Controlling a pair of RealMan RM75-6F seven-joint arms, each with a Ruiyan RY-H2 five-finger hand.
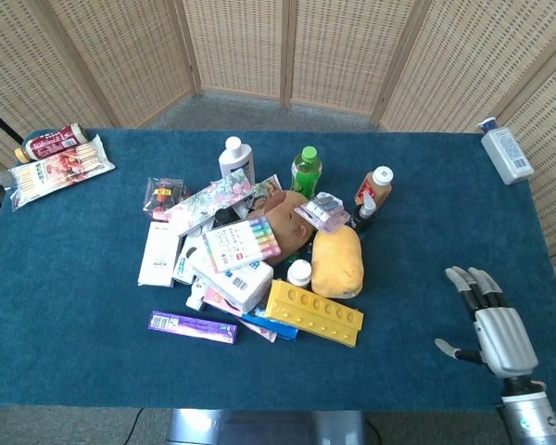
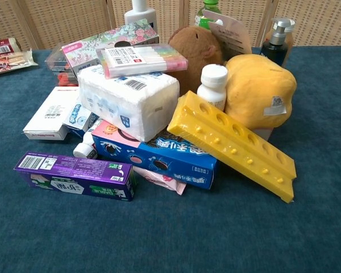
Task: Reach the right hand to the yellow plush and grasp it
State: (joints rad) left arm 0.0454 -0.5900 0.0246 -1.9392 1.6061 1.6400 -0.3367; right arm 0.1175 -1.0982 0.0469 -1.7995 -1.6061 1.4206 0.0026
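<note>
Bare blue table (image 1: 408, 278) between right robot hand (image 1: 491, 320) and yellow plush (image 1: 337, 261); yellow tray (image 1: 315, 313) crowds plush's near side.

Bench (image 1: 74, 278): deep blue, carpet-textured. Plush (image 1: 337, 262): yellow. Second plush (image 2: 200, 51): brown. Tray (image 1: 314, 313): yellow, dimpled. Toothpaste box (image 2: 74, 175): purple. Bottle (image 1: 306, 171): green. Pen set (image 1: 243, 243): pastel rainbow. Hand (image 1: 496, 329): silver-grey, dark fingers (image 1: 473, 289).

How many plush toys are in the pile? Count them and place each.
2. The yellow plush lies at the pile's right side, behind the yellow tray. The brown plush sits just left of it, partly under the marker pack. Others may be buried.
</note>
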